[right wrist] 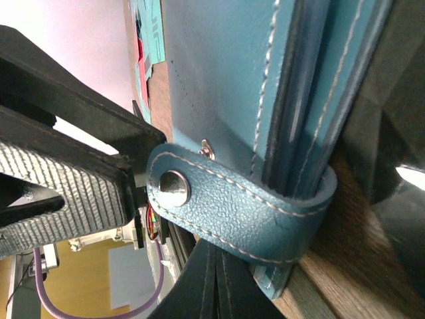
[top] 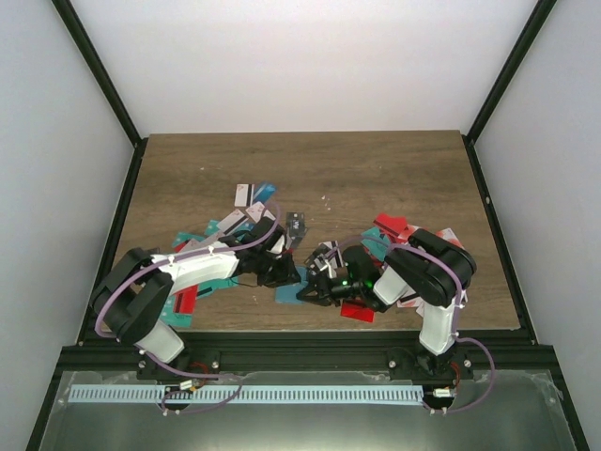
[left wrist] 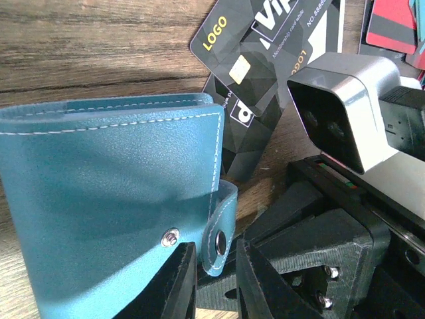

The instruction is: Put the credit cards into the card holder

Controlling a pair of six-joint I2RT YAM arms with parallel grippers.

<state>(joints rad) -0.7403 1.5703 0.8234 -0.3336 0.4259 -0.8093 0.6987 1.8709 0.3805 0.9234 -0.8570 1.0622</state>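
At centre-front, close by left gripper (left wrist: pixel 212 266): teal stitched folding card holder (left wrist: pixel 113 199), probably floppy, best held mid-body; right gripper (right wrist: pixel 214 279) closed.

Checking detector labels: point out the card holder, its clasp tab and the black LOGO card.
card holder (left wrist: pixel 113 199), left wrist view, on the teal front cover.
clasp tab (right wrist: pixel 226 206), right wrist view, on the strap's middle.
black LOGO card (left wrist: pixel 222 52), left wrist view, on its dark face beside the chip.

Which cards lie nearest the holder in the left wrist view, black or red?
The black cards with yellow LOGO lettering, right behind the holder; the red cards lie farther off at top right.
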